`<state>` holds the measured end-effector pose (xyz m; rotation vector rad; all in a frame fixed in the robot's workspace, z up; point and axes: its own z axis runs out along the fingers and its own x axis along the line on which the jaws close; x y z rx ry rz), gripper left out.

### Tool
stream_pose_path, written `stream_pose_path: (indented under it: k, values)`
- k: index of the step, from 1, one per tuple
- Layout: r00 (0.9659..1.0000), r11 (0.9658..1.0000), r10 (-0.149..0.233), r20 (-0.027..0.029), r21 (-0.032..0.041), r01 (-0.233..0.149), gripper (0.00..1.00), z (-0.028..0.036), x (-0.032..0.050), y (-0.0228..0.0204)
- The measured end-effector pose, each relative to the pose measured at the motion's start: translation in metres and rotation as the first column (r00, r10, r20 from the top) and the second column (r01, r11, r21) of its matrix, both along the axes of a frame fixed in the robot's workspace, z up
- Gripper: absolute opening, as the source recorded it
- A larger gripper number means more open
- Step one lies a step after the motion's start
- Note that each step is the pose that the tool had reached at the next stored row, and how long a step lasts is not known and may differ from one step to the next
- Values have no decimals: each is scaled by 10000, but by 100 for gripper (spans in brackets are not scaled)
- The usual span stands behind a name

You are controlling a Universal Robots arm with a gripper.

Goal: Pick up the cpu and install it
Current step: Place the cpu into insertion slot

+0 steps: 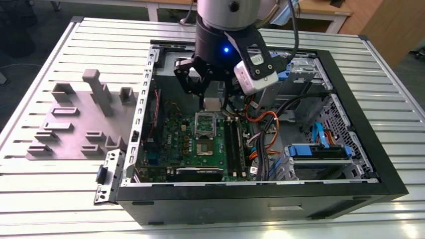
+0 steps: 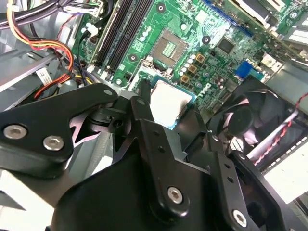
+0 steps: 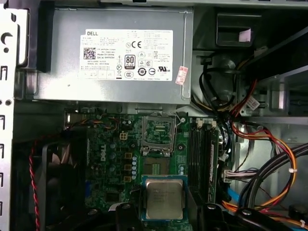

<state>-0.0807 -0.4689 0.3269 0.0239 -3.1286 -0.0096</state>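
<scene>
Where the frame begins at the exterior view's left, table: pale metal slats that carry everything else.
Fixture plate: grey, set with upright blocks and pegs, at the left middle of the exterior view, just beside the case and well apart from the gripper.
Computer case: black, lying on its side with the side panel off, from the middle of the frame to the exterior view's right.
Motherboard: green, flat on the case floor toward the case's left side in the exterior view.
Socket: open on the motherboard, its contacts uncovered in both wrist views, with no chip seated in it.
Gripper: black, hanging from the arm at the upper middle of the exterior view, above the motherboard; its two fingers are closed in against opposite edges of the cpu.
Cpu: held between the fingers, metal top up and level, clear of the board and near the socket but not over it in the first wrist view.
Power supply: grey box with a white label, beyond the socket.
Memory slots: long and dark, just beside the socket on the exterior view's right.
Wrist camera: white housing on the arm's right flank in the exterior view.
Cables: orange, black and blue, bundled right of the motherboard.
Drive caddy: blue, at the case's right end in the exterior view.
</scene>
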Motion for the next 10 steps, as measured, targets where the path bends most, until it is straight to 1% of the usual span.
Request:
stream_pose_path:
  k: [6, 8, 10]
  values:
    - [10000, 10000, 1, 0, 0, -1, 47, -108, 1, -1]
    - [10000, 10000, 1, 0, 0, -1, 47, -128, 1, -1]
    - [10000, 10000, 1, -1, -2, -1, 47, -129, 1, -1]
